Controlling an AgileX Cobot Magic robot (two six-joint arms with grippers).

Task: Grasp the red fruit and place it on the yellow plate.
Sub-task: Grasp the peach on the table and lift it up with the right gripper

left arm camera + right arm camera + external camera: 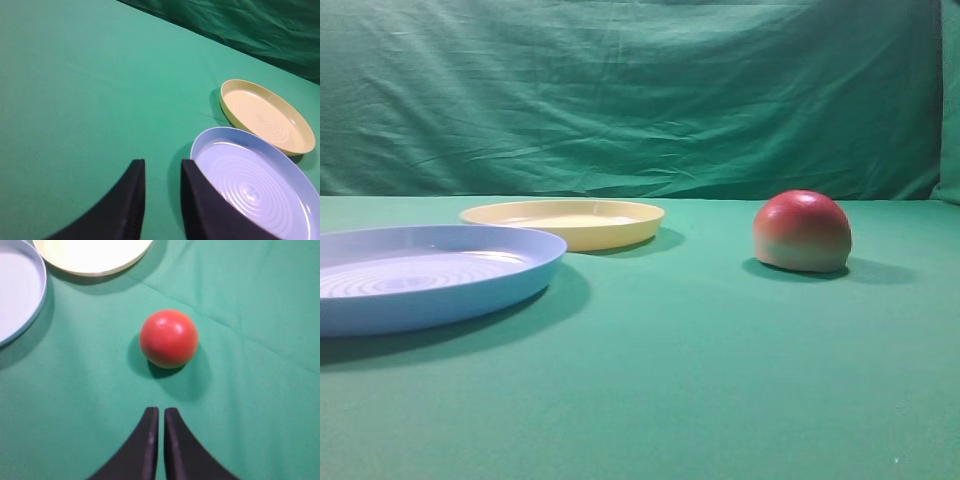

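Green cloth is covering the whole tabletop, lying mostly smooth with a few faint creases, and a darker green wrinkled curtain is hanging along the far edge as the backdrop. Three things are sitting on the cloth: one fruit and two plates. The red fruit is resting flat side down toward the right of the tabletop, well apart from both plates; it is showing as a smooth dome, red and slightly glossy on top, fading to pale yellow-green near its base, and casting a soft shadow on the cloth. From the right wrist view it is looking like a round red ball with small highlights. The yellow plate is sitting toward the far edge, left of the middle, shallow and round with a low rim and nothing on it. The blue plate with ringed ridges is lying nearer the front left, just beside the yellow one, though whether the rims are touching cannot be told. The right gripper is hovering above the cloth on the near side of the fruit, its dark jaws almost together and holding nothing. The left gripper is hanging beside the blue plate's rim, jaws a little apart, gripping nothing.
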